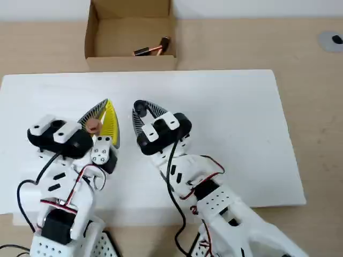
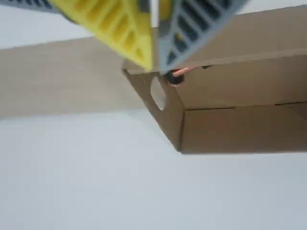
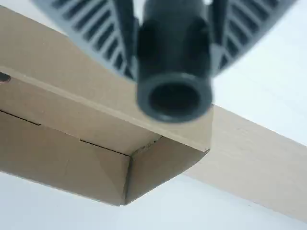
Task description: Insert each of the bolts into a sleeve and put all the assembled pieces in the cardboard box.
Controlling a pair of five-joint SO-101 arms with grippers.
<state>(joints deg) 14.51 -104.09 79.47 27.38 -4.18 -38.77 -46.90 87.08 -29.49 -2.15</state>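
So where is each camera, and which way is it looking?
High view: fixed above the table, looking down on the white mat, cardboard box, left arm and right arm; the left gripper holds a bolt.
Left wrist view: on the left arm's wrist, facing the box's corner; the left gripper shows close up.
Right wrist view: on the right arm's wrist, facing the box; the right gripper shows, holding a sleeve.
Shared: all three see the box.
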